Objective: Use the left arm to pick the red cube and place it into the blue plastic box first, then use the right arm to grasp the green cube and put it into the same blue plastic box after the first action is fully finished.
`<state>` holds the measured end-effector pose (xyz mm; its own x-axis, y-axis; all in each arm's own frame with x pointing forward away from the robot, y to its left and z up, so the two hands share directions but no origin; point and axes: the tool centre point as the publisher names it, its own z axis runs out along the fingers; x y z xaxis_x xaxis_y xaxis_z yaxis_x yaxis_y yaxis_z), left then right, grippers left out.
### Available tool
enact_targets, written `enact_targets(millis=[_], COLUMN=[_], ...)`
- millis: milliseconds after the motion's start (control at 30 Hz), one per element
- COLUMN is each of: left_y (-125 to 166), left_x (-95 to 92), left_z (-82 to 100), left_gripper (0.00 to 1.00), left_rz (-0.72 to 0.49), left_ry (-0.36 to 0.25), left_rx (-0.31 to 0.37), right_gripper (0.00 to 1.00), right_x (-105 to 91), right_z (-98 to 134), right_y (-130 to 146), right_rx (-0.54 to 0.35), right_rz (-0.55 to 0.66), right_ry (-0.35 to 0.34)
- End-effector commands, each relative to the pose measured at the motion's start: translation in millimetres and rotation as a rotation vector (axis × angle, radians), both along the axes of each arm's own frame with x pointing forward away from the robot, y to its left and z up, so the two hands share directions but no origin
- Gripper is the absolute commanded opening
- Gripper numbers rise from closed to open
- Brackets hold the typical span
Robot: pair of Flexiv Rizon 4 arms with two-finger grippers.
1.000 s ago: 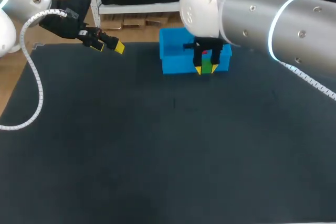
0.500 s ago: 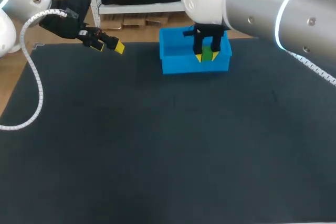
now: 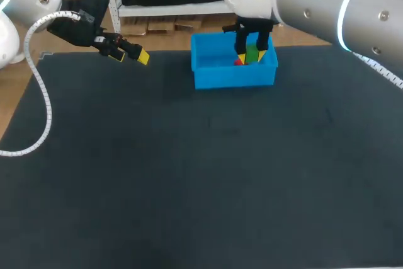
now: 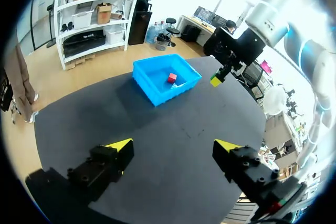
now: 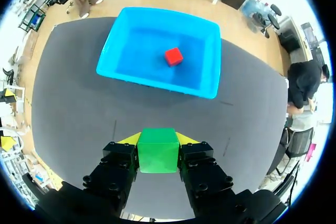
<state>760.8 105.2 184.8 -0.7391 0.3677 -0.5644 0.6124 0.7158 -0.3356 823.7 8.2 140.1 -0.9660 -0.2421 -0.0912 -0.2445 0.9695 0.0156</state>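
— Two cubes: where were they?
— The red cube (image 5: pixel 174 56) lay on the floor of the blue plastic box (image 3: pixel 233 79), which stood at the 12 o'clock edge of the table (image 3: pixel 189 174). The green cube (image 5: pixel 157 150) was clamped from two sides by the right gripper (image 3: pixel 250 56). It hung in the air by the box, not yet inside it.
— And the left gripper (image 4: pixel 173 145)?
— It sat at 10 o'clock, spread wide, with nothing in it.
— How would the green one handle?
— I judged it light and rigid, with flat, smooth faces. The hold on two opposite sides looked square. A short drop should not harm it, though it might bounce or land on the red cube.
— What had changed over the last second?
— In the head view the right gripper had lifted the cube almost straight up. It now overlapped the inside, just at 3 o'clock of the red cube. The left gripper had not moved.
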Motion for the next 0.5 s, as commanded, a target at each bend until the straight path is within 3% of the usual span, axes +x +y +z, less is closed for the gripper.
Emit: enact_targets(millis=[33, 500], left_y=[1.2, 1.2], left_x=[-1.0, -1.0], left_z=[-0.8, -0.8], left_gripper=[1.00, 1.00], left_rz=[-0.002, -0.002], left_ry=[-0.005, -0.005], left_rx=[-0.005, -0.005], right_gripper=[0.00, 0.00], right_x=[-6.2, 22.5], right_z=[7.5, 22.7], right_y=[-6.4, -4.5], right_rx=[0.011, 0.009], right_rz=[0.004, 0.037], right_ry=[-0.032, -0.079])
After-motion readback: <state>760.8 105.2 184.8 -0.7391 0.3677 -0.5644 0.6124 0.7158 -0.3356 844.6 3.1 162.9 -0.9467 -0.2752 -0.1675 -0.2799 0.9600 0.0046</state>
